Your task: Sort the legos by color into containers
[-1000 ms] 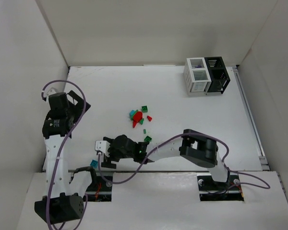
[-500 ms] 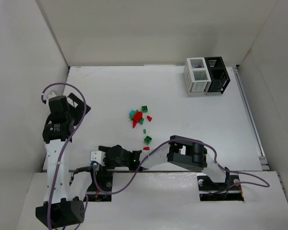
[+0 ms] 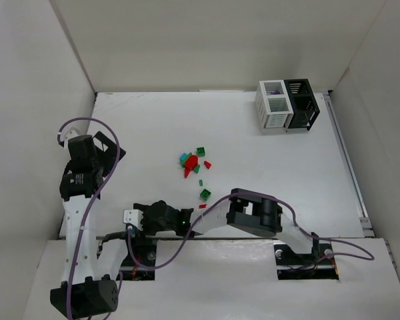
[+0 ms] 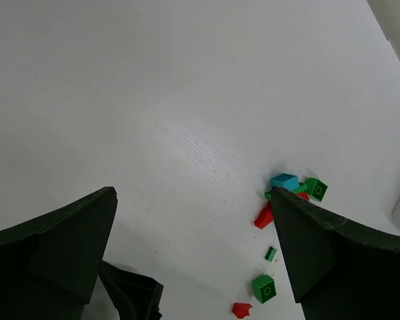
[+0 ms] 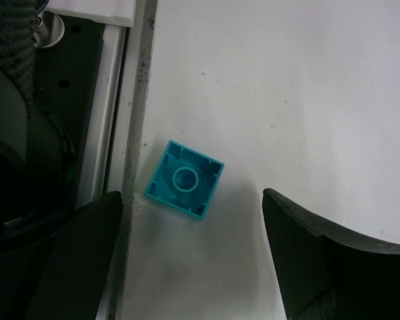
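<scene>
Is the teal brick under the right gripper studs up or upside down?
Upside down. In the right wrist view the teal brick shows its hollow underside with a single round tube in the middle facing the camera, and no studs.

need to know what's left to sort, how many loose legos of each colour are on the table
red legos: 4
green legos: 4
teal legos: 2
total: 10 (the bunched ones are hard to tell apart, so red or green may be off by one)
</scene>
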### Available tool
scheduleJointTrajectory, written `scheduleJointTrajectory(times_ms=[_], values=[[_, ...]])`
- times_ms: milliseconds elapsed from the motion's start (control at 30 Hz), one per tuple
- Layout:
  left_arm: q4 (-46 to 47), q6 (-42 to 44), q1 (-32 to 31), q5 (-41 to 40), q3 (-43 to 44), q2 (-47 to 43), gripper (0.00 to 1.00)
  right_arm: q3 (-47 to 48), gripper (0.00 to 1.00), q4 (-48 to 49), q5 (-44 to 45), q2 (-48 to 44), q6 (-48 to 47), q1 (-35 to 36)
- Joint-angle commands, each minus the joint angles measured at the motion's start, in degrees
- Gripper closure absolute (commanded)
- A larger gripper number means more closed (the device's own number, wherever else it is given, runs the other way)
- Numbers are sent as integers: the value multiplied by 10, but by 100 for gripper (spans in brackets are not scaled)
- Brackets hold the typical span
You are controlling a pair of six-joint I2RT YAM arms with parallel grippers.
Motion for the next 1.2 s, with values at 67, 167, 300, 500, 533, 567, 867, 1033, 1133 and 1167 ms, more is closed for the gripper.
scheduleJointTrajectory(times_ms=[67, 167, 300, 500, 533, 567, 867, 1033, 1133, 1167], values=[[12, 8, 1, -5, -10, -9, 0, 48, 12, 69, 32, 24, 32, 9], [12, 8, 1, 0, -10, -9, 0, 55, 13, 84, 32, 42, 49, 9], [12, 8, 1, 0, -10, -9, 0, 50, 16, 115, 32, 42, 49, 9], [12, 8, 1, 0, -15, -20, 0, 15, 33, 172, 38, 37, 54, 9], [12, 8, 1, 0, -15, -20, 0, 4, 39, 179, 47, 31, 54, 9], [12, 8, 1, 6, -21, -20, 0, -1, 40, 185, 52, 31, 54, 9], [6, 8, 1, 11, -26, -43, 0, -46, 58, 242, 63, 5, 59, 9], [6, 20, 1, 18, -26, -48, 0, -78, 64, 255, 71, -26, 59, 9], [6, 27, 1, 33, -21, -48, 0, -95, 64, 250, 100, -48, 53, 9], [13, 32, 1, 43, -21, -43, 0, -100, 64, 245, 100, -63, 53, 3]])
